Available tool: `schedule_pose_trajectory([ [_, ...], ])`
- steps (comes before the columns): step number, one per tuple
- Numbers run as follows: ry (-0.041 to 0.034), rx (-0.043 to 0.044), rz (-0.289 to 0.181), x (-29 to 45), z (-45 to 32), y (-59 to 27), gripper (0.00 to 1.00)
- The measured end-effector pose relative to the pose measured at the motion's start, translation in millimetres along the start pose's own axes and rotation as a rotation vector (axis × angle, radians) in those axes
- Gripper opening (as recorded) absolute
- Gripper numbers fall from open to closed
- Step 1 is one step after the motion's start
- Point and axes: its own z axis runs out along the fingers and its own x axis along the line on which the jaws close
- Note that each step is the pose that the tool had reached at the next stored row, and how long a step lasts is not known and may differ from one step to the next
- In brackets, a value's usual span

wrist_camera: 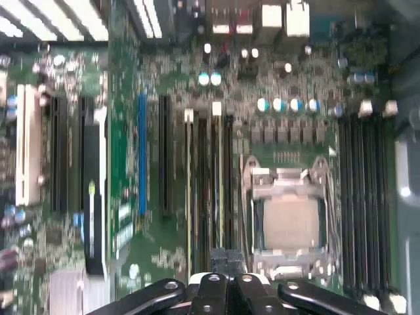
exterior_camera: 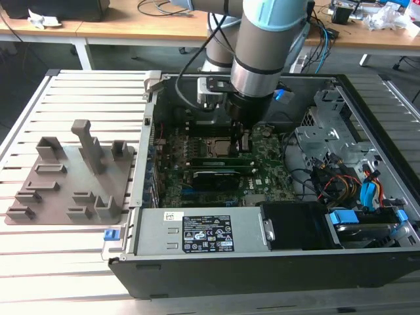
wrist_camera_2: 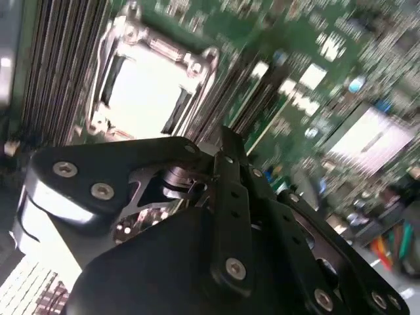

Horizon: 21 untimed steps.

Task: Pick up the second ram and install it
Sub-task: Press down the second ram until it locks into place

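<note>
Hovering low inside the open computer case (exterior_camera: 367, 111), the one gripper (exterior_camera: 244, 139) sits over the green motherboard (exterior_camera: 262, 177), just beside the single silver processor socket (wrist_camera: 289, 220). Its fingers are closed. Two ram sticks lie seated in slots directly below the gripper, with a black card (exterior_camera: 213, 176) next to them. One grey fixture tray (exterior_camera: 65, 180) rests well apart, outside the case.
</note>
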Motion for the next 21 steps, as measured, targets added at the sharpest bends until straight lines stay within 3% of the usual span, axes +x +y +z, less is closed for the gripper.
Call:
schedule_pose_trajectory([
  [5,-0.0001,0.0023,0.000,0.7,2.8,32.3,0.11],
  [7,-0.0001,0.0044,0.000,1.3,5.8,58.1,0.11],
  [9,0.0001,0.0045,0.000,1.7,12.1,64.7,0.11],
  [13,0.0005,0.0039,0.000,2.1,19.1,67.8,0.11],
  [14,-0.0019,0.0054,0.000,1.7,16.9,67.3,0.11],
  [15,-0.0004,0.0047,0.000,1.6,12.3,58.8,0.11],
  [16,-0.0002,0.0040,0.000,1.3,11.7,47.6,0.11],
  [18,0.0000,0.0038,0.000,1.1,10.5,33.8,0.11],
  [19,-0.0002,0.0039,0.000,0.9,9.1,31.1,0.11],
  [21,-0.0002,0.0038,0.000,0.4,-3.8,29.2,0.11],
])
